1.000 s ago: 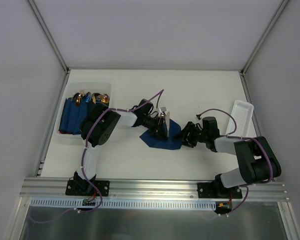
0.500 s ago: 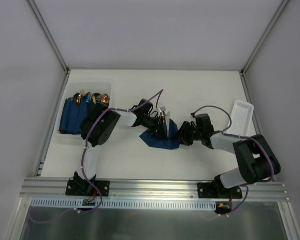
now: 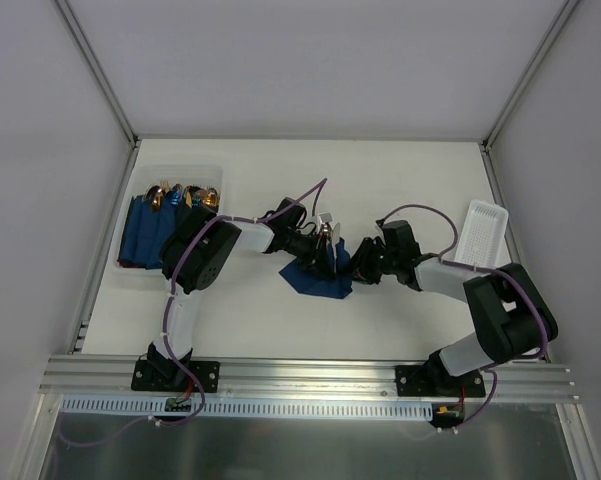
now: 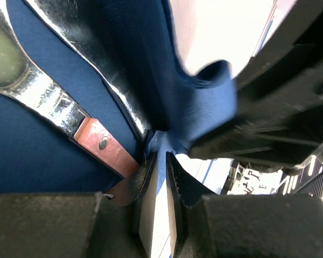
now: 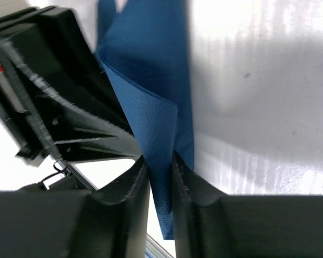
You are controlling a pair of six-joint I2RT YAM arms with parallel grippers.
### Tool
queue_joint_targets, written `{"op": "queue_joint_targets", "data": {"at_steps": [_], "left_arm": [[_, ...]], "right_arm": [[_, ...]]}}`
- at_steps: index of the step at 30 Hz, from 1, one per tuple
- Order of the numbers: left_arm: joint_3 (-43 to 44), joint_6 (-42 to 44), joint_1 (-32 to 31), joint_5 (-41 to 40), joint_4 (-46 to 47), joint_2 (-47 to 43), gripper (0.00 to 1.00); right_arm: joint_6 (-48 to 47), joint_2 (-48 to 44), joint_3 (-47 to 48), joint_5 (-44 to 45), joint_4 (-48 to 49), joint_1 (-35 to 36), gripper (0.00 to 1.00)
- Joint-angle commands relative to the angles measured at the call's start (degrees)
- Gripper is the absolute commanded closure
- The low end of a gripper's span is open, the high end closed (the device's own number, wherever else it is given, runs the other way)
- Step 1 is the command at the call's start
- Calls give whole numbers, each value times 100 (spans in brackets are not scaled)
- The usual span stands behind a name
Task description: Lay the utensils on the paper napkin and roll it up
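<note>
Looking down on the white counter [image 3: 400,180], we see both arms bent inward so that they meet near its middle. The left arm [image 3: 200,255] reaches from the left and the right arm [image 3: 500,320] from the right.

At the far left stands a clear plastic bin [image 3: 140,277]. It holds a row of dark blue bundles [image 3: 145,235] with copper-gold heads at their far ends. Near the right edge a white tray [image 3: 483,232] lies at a slant, well apart from the arms.

The paper napkin [image 3: 315,282], dark navy, lies at the centre of the counter between the two claws. Part of it is flat on the surface and its right side is lifted into a fold.

We find the left claw [image 3: 326,252] on the napkin's upper part, clenched to a narrow gap, with a pinch of blue paper caught at its tips. The right claw [image 3: 358,262] sits just beside it. It grasps the raised fold, which stands between its two fingers [image 5: 131,188] and touches both.

From the left wrist we see the utensils [image 4: 48,91], shiny silver metal, lying on the napkin, with blue paper curling up and over beside them. We cannot tell how many pieces there are.
</note>
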Motion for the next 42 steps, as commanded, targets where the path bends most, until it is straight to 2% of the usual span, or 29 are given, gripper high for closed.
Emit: {"op": "queue_joint_targets", "data": {"at_steps": [1, 9, 23, 34, 42], "left_arm": [[37, 130, 61, -254, -207, 145, 87], [-51, 174, 79, -193, -216, -136, 87], [-446, 209, 176, 185, -435, -1235, 82], [-790, 841, 193, 177, -892, -1218, 83], [-614, 833, 342, -174, -1165, -770, 87]], "right_arm": [[249, 197, 172, 124, 25, 49, 79], [364, 461, 172, 185, 69, 67, 90], [364, 602, 102, 221, 60, 67, 93], [338, 523, 181, 238, -45, 67, 93], [171, 348, 453, 308, -467, 84, 93]]}}
